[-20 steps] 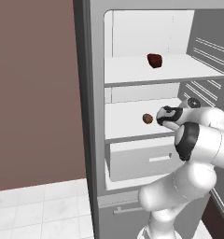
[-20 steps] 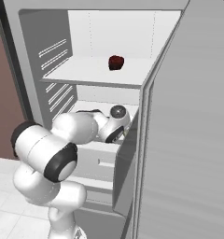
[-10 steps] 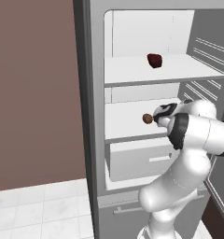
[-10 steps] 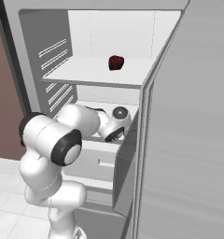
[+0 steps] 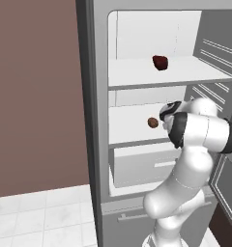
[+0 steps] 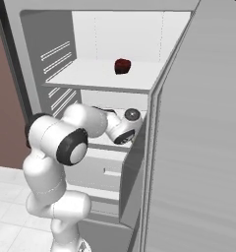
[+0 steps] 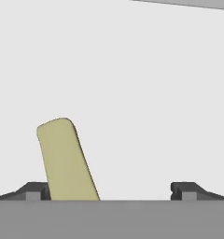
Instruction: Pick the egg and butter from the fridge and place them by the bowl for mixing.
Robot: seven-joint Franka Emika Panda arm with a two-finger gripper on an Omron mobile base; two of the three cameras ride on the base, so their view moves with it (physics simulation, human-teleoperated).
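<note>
Butter lies on the white middle shelf of the fridge, a pale olive stick slanting between the spread fingertips of the gripper, just beside the left one; whether it touches is unclear. Nothing is pinched. On that shelf the egg sits near the hand. One shelf up rests a lumpy dark red item, well apart. Below the shelf sits the white drawer, and the ribbed inner side walls flank the arm.

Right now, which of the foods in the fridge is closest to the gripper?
The butter, the pale yellow stick lying between the open gripper's fingertips; the egg sits off to one side.
</note>
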